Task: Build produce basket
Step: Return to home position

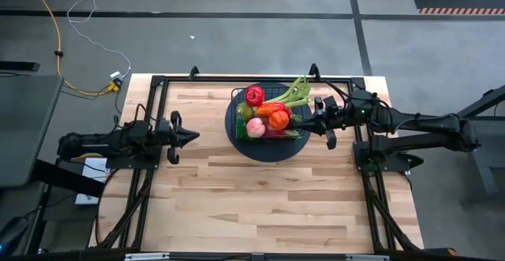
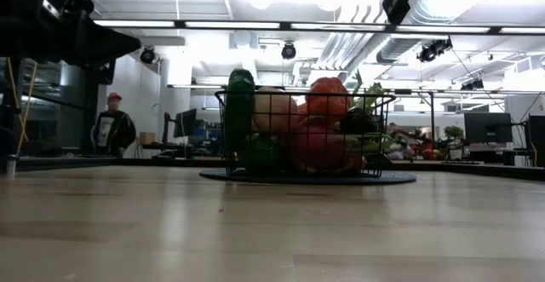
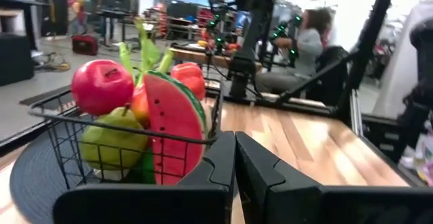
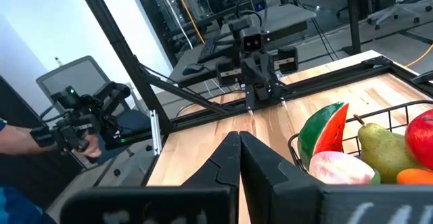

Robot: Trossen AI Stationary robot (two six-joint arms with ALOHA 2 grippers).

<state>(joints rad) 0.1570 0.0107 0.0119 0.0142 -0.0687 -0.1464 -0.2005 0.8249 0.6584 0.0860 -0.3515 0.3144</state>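
- The basket [image 1: 234, 102] sits in the upper middle of the high view, on a dark round mat [image 1: 237, 144] that lies on the wooden table [image 1: 252, 206].
- The produce is heaped inside the basket and stands above its rim: a red apple [image 1: 254, 96] at the top, a green-white leafy stalk [image 1: 293, 92] pointing to the upper right, an orange fruit [image 1: 279, 119] in the middle and a pink piece [image 1: 255, 127] at the lower left.
- The left wrist view shows a watermelon slice [image 3: 172, 126] upright against the basket's wire wall, beside a green pear [image 3: 111, 139].
- The left gripper [image 1: 192, 136] is at centre left of the high view, well apart from the basket. Its fingers are pressed together on nothing.
- The right gripper [image 1: 300, 124] is at the basket's right edge, with its fingers also pressed together and empty.
- A person [image 2: 113, 127] stands far off at the left of the low view.
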